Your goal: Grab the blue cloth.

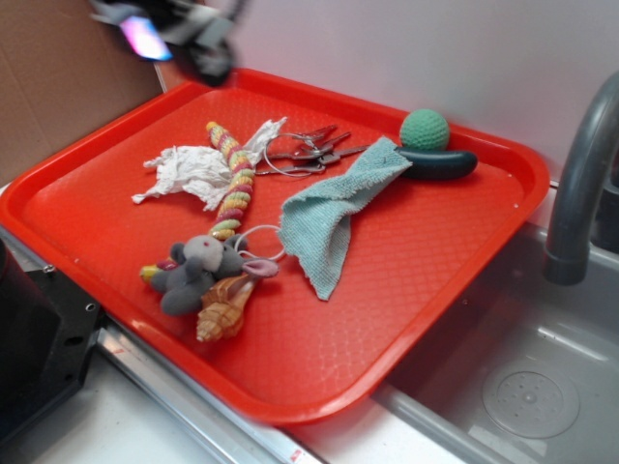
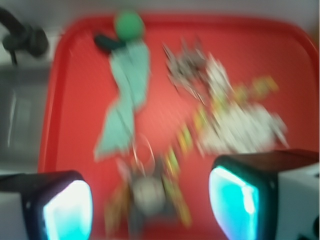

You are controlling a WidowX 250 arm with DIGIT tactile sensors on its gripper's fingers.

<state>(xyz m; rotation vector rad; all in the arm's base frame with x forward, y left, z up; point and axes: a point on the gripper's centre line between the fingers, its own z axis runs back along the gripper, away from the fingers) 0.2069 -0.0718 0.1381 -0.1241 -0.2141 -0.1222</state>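
While the exterior blurs it, the wrist view shows the pincer apart above the tray.

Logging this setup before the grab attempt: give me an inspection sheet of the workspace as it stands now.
Surface: red plastic tray, textured, on a countertop.
Job's things: pale teal-blue terry cloth, crumpled lengthwise, far end against a dark oblong object.
Clutter: green knitted ball, white wrinkly rag, striped knitted tube, metal keys on a ring, grey plush mouse, tan seashell.
Grippers: pincer open, empty, above the tray; blurred.
Cables: nothing seen.
Surroundings: grey faucet and sink basin, brown cardboard.
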